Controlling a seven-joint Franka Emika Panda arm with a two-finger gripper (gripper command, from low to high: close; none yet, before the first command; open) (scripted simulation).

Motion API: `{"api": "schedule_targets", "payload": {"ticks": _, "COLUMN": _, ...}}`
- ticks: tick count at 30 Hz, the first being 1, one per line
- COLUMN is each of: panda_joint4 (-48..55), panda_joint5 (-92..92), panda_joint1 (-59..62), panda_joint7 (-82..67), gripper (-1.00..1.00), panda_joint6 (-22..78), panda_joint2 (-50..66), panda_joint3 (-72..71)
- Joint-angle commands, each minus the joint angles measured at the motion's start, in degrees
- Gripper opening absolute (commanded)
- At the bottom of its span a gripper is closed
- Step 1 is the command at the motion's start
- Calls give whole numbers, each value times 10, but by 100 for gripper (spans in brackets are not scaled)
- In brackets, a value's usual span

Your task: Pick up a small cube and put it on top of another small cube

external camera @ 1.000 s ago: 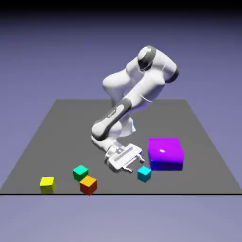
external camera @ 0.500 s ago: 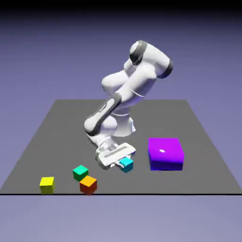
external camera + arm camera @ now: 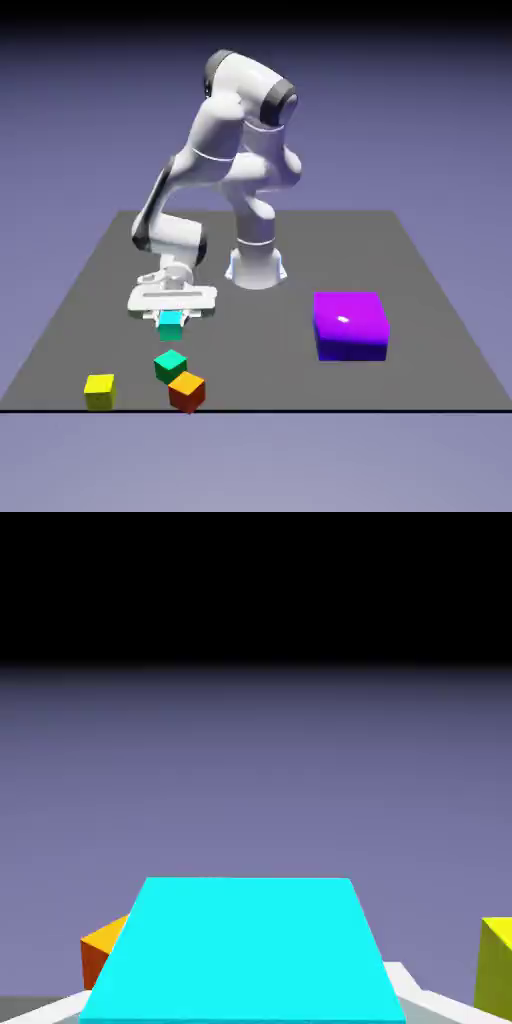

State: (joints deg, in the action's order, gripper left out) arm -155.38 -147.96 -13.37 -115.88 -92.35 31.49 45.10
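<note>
Our claw [image 3: 171, 315] is pinching the cyan cube [image 3: 171, 327]. In the exterior view the cube is left of the middle, a bit below half way down the frame. In the hand view it is big, at the bottom middle, with a finger at each side.

The cube looks small and hard, with flat sides. We think it is light, so our arm [image 3: 215, 130] should lift it with no trouble. It looks stiff, so a firm pinch should not squash it. It does not look easy to break. Its sides look smooth, so it might slip or turn if we go fast or bump it.

The best place to hold it is where we have it: two flat sides that face away from each other, one finger on each. That leaves its bottom free to sit on the green cube [image 3: 171, 367], which is in the lower left of the frame. The orange cube [image 3: 187, 392] is right by the green one, so we should keep our fingers off it. Next we should bring our cube over the green one, keep it flat, set it down softly, and let go on both sides together.
</note>
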Motion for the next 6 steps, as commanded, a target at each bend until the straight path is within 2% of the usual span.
{"api": "schedule_targets", "payload": {"ticks": 1, "panda_joint4": 21, "panda_joint5": -22, "panda_joint1": 5, "panda_joint7": 6, "gripper": -100, "panda_joint6": -1, "panda_joint2": 21, "panda_joint3": -21}}
{"api": "schedule_targets", "payload": {"ticks": 2, "panda_joint4": 41, "panda_joint5": -41, "panda_joint1": 9, "panda_joint7": 12, "gripper": -100, "panda_joint6": -3, "panda_joint2": 40, "panda_joint3": -41}}
{"api": "schedule_targets", "payload": {"ticks": 3, "panda_joint4": 41, "panda_joint5": -41, "panda_joint1": 9, "panda_joint7": 12, "gripper": 100, "panda_joint6": -3, "panda_joint2": 40, "panda_joint3": -41}}
{"api": "schedule_targets", "payload": {"ticks": 6, "panda_joint4": -1, "panda_joint5": -1, "panda_joint1": 0, "panda_joint7": 0, "gripper": 100, "panda_joint6": 0, "panda_joint2": -1, "panda_joint3": 1}}
